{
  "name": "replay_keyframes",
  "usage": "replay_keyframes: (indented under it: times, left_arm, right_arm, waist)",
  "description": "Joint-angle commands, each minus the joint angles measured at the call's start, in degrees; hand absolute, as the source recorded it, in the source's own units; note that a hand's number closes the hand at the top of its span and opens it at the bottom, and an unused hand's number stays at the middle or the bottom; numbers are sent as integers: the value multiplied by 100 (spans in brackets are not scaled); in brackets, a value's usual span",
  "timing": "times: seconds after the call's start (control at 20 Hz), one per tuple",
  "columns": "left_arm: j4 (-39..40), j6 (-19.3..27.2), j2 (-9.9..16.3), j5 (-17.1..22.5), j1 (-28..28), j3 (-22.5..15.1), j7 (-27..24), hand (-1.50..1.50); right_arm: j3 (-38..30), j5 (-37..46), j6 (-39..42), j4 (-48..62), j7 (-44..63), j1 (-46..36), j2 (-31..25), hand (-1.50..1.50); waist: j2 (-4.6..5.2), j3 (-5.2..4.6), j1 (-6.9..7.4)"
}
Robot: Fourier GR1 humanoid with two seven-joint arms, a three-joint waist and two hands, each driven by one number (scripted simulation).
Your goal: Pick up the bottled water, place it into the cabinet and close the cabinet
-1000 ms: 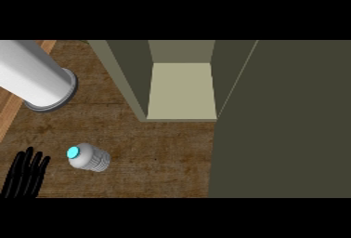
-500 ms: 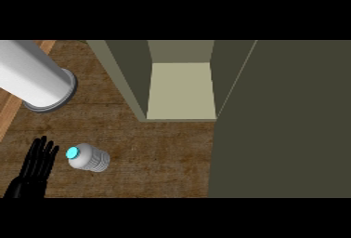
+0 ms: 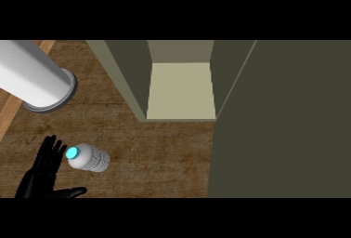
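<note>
The bottled water [image 3: 87, 158] stands on the wooden counter, seen from above, a pale ribbed bottle with a bright cyan cap. My left hand [image 3: 44, 174] rises from the lower left just left of it, open, fingers straight and nearly touching the bottle's side, thumb stretched out below the bottle. The cabinet [image 3: 179, 88] stands open at the top centre, showing a pale inner shelf. Its dark olive door [image 3: 281, 121] is swung out and fills the right side. My right hand does not show.
A large white cylinder [image 3: 34, 76] lies at the upper left, with a grey rim at its end. The counter's [image 3: 165, 153] light wooden edge runs along the far left. Bare brown counter lies between the bottle and the door.
My left hand has moved up and to the right, from the lower left corner to right beside the bottle. The bottle and the cabinet have not moved.
</note>
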Motion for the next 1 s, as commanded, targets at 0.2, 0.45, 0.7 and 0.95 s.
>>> replay_keyframes:
  times: [0.2,0.45,0.7,0.95]
  left_arm:
    - [1840,-431,88,14,-892,181,-641,-150]
    - [2743,-434,104,-185,-1246,229,-1287,-150]
    - [3583,-792,313,-241,-1564,275,-1751,-150]
    - [4275,-839,294,-201,-2123,354,-1884,-150]
  right_arm:
    - [215,-69,-83,-350,171,254,-96,-150]
    - [-188,-104,-56,156,-8,-278,-172,-150]
    - [108,7,-170,19,34,-198,-101,-150]
    - [338,158,-251,-71,-45,68,-109,-150]
  waist:
    - [2,-2,-14]
    - [7,-1,-2]
    - [6,-2,-4]
    - [7,-4,-31]
